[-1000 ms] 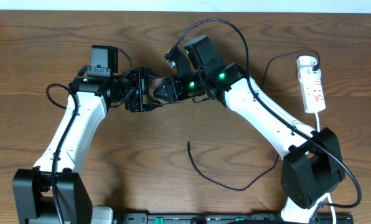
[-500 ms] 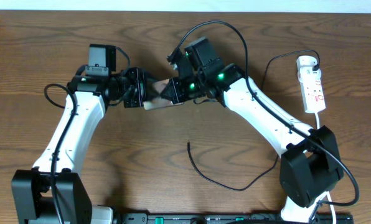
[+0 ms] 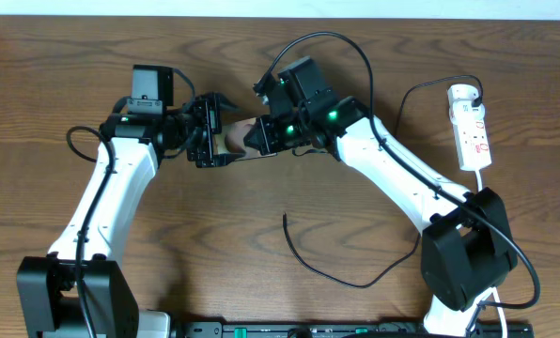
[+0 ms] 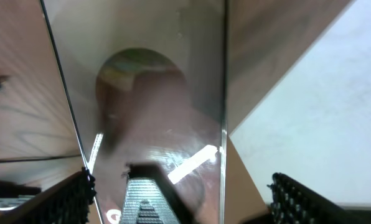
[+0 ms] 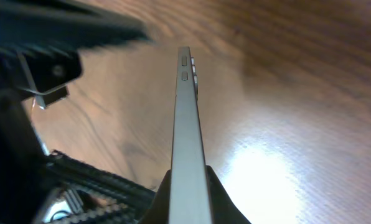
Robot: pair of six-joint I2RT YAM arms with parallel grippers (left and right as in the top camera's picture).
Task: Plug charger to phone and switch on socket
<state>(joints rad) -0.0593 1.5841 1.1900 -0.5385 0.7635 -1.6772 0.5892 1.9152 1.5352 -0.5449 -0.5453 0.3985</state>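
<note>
The phone (image 3: 236, 140) is held in the air between both grippers at the table's back middle. My right gripper (image 3: 258, 137) is shut on it. In the right wrist view the phone (image 5: 185, 118) stands edge-on, pinched between the gripper's (image 5: 187, 183) two fingers. My left gripper (image 3: 224, 131) is open, its jaws spread round the phone's other end. In the left wrist view the glossy face (image 4: 148, 93) lies between the gripper's (image 4: 180, 180) fingers, and the right finger (image 4: 297, 199) stands apart from the phone's edge. The charger's plug tip (image 3: 286, 218) lies free on the table. The white socket (image 3: 473, 127) lies at the far right.
The thin black charger cable (image 3: 355, 282) curves across the front middle of the wooden table (image 3: 205, 244) and runs up towards the socket. The right arm's base (image 3: 463, 258) stands at the front right, the left arm's base (image 3: 73, 300) at the front left.
My left gripper's jaws have spread apart round the phone's end. The phone is now pinched in the right gripper. The charger and the socket have not moved.
</note>
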